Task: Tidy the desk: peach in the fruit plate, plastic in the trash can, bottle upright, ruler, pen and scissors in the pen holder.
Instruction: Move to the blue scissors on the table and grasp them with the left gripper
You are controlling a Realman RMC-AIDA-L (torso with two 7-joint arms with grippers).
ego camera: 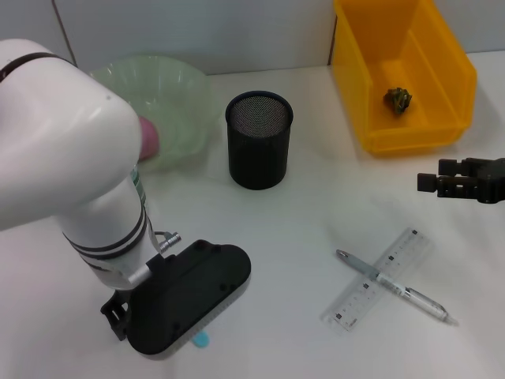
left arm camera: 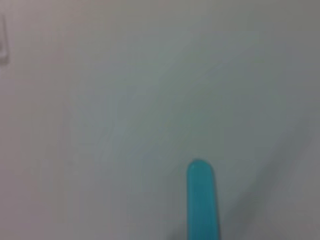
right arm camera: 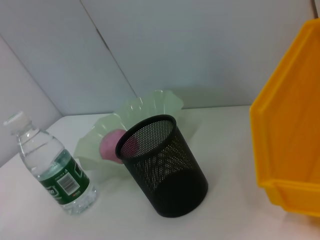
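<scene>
My head view is bright and evenly lit from above, with only soft, short shadows under the pen holder (ego camera: 259, 140) and the ruler (ego camera: 379, 278). My own left arm (ego camera: 63, 150) looms large and pale. My left wrist view is badly blurred: just grey tabletop and 1 fuzzy turquoise shape (left arm camera: 202, 199). My right wrist view is sharp, faintly glinting off the bottle (right arm camera: 50, 167).

The white bench (ego camera: 316, 205) carries a green fruit plate (ego camera: 177, 103), black mesh pen holder (ego camera: 259, 140), yellow bin (ego camera: 379, 110), upright bottle (right arm camera: 52, 170), and a pen (ego camera: 392, 284) lying across a ruler (ego camera: 359, 298).
</scene>
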